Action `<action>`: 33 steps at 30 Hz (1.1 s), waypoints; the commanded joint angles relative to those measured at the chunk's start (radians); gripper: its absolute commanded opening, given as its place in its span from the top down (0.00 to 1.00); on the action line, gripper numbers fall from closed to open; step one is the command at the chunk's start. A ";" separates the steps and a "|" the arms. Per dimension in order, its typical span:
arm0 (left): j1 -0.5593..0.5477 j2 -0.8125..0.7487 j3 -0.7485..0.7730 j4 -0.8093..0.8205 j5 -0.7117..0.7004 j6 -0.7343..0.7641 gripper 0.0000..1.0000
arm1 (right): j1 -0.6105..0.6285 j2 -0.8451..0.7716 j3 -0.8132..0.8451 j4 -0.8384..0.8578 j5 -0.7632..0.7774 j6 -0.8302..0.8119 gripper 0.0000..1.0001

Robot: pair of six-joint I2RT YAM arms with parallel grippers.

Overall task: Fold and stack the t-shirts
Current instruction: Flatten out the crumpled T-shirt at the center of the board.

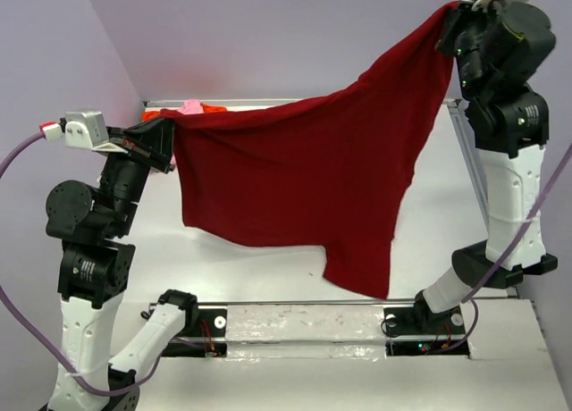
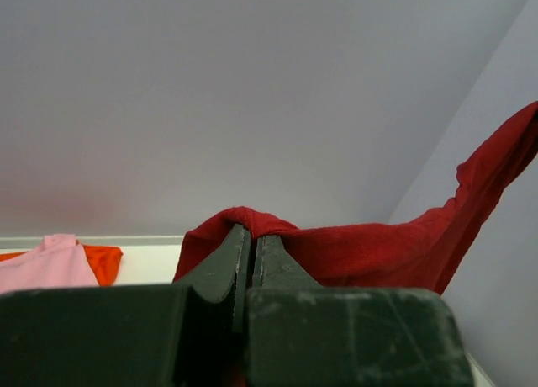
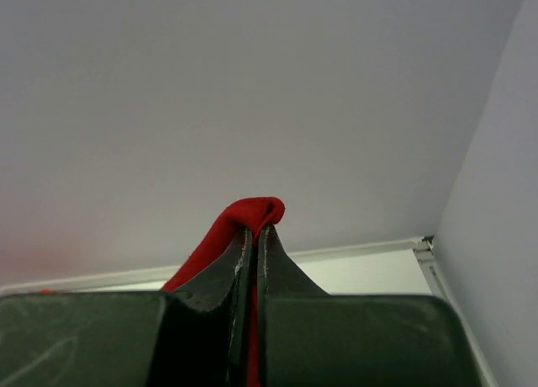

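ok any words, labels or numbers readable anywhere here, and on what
none readable in any view
crimson shirt: plain, no print or tag showing
pink shirt, orange shirt: plain where visible
faint marks on the right arm's motor: too small to read

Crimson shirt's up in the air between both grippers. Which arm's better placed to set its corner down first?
Left, probably. The left gripper pinches the crimson shirt well above the table; the right gripper holds its corner far higher.
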 commanded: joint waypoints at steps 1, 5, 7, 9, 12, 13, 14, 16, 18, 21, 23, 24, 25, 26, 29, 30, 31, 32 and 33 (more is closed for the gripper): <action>0.003 0.003 -0.008 0.096 -0.072 0.076 1.00 | 0.008 -0.026 -0.046 0.018 -0.018 0.002 1.00; 0.003 0.002 0.007 0.073 -0.067 0.109 1.00 | 0.008 -0.153 -0.228 0.064 -0.071 0.018 1.00; 0.003 -0.035 0.000 0.070 -0.063 0.101 1.00 | 0.008 -0.263 -0.300 0.089 -0.072 0.007 1.00; 0.003 -0.061 -0.019 0.067 -0.061 0.095 1.00 | 0.017 -0.360 -0.438 0.113 -0.077 0.008 1.00; 0.003 -0.118 -0.052 0.044 -0.040 0.072 1.00 | 0.017 -0.559 -0.599 0.109 -0.058 0.025 1.00; 0.005 -0.132 -0.063 0.044 -0.023 0.064 1.00 | 0.017 -0.599 -0.624 0.098 -0.046 0.027 1.00; 0.003 -0.156 -0.072 0.040 -0.006 0.051 1.00 | 0.017 -0.638 -0.643 0.090 -0.031 0.007 1.00; 0.005 -0.178 -0.089 0.015 0.011 0.040 1.00 | 0.017 -0.722 -0.649 0.046 0.024 -0.014 1.00; 0.005 -0.205 -0.094 -0.002 0.006 0.031 1.00 | 0.017 -0.764 -0.617 -0.009 0.051 -0.016 1.00; 0.008 -0.213 -0.063 -0.029 0.014 0.023 1.00 | 0.017 -0.768 -0.502 -0.058 0.067 -0.015 1.00; 0.009 -0.207 -0.043 -0.049 0.009 0.020 1.00 | 0.017 -0.752 -0.450 -0.066 0.081 -0.045 1.00; 0.011 -0.202 -0.036 -0.046 0.009 0.011 1.00 | 0.017 -0.739 -0.401 -0.068 0.090 -0.045 1.00; 0.011 -0.195 -0.016 -0.048 0.009 -0.005 1.00 | 0.017 -0.694 -0.373 -0.078 0.095 -0.045 1.00; 0.012 -0.169 -0.004 -0.049 0.016 -0.011 1.00 | 0.017 -0.670 -0.350 -0.078 0.094 -0.044 1.00; 0.011 -0.098 0.049 -0.049 0.009 -0.011 1.00 | 0.017 -0.537 -0.240 -0.078 0.083 -0.048 1.00; 0.011 -0.077 0.064 -0.048 -0.001 -0.003 1.00 | 0.017 -0.499 -0.188 -0.060 0.093 -0.056 1.00; 0.012 -0.029 0.088 -0.036 -0.010 0.003 1.00 | 0.017 -0.412 -0.154 -0.057 0.104 -0.073 1.00; 0.012 -0.005 0.099 -0.028 -0.017 0.007 1.00 | 0.017 -0.367 -0.125 -0.046 0.110 -0.082 1.00; 0.012 0.028 0.130 -0.013 -0.017 0.015 1.00 | 0.017 -0.321 -0.065 -0.040 0.113 -0.084 1.00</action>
